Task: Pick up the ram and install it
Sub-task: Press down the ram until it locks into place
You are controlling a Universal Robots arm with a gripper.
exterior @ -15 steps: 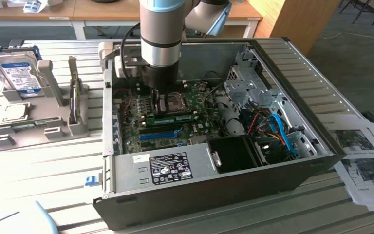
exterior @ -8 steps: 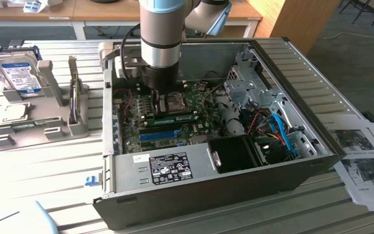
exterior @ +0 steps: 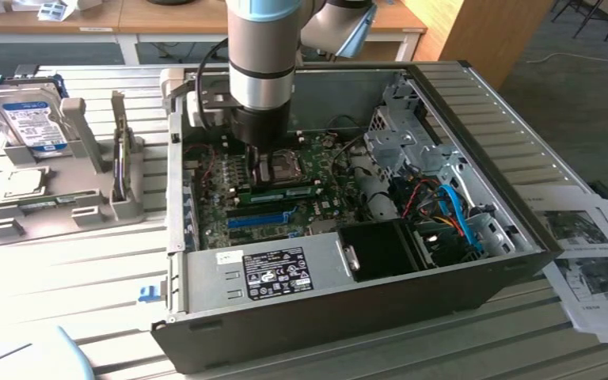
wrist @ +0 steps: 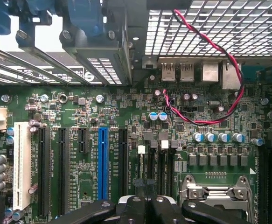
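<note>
Slatted table (exterior: 61, 269) with open computer case (exterior: 315, 317); fingers (wrist: 126, 210) shut, nothing visibly held, over motherboard (wrist: 126, 116).

Ahead of the black jaws lies a green motherboard (wrist: 80, 182) with one bright blue slot (wrist: 102, 163), black slots and a white slot (wrist: 21, 163). A red-and-black twisted wire (wrist: 229, 93) crosses it. The computer case (exterior: 389, 309) is dark grey.

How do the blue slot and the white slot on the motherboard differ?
Colour: the blue slot is bright blue, the white slot is plain white.
Width: the blue slot is narrow, the white slot is wider.
Place: the blue slot sits between black slots, the white slot ends the row.
Both are empty and run parallel.
</note>
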